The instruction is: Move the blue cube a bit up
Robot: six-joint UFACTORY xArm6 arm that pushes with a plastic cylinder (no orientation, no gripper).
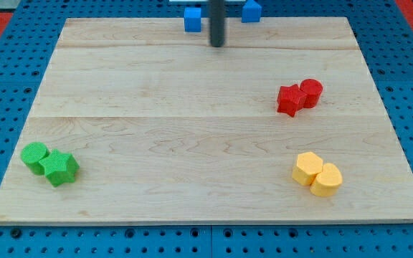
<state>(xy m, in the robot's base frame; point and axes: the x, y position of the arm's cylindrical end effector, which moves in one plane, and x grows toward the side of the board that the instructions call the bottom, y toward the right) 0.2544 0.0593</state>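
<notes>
The blue cube sits at the view's top edge of the wooden board, left of centre. A second blue block, its shape unclear, lies at the top edge to the right. My tip is at the end of the dark rod, just below and to the right of the blue cube, between the two blue blocks, not touching either.
A red star block touches a red cylinder at the right. Two yellow blocks sit at lower right. A green cylinder and a green star sit at lower left. A blue pegboard surrounds the board.
</notes>
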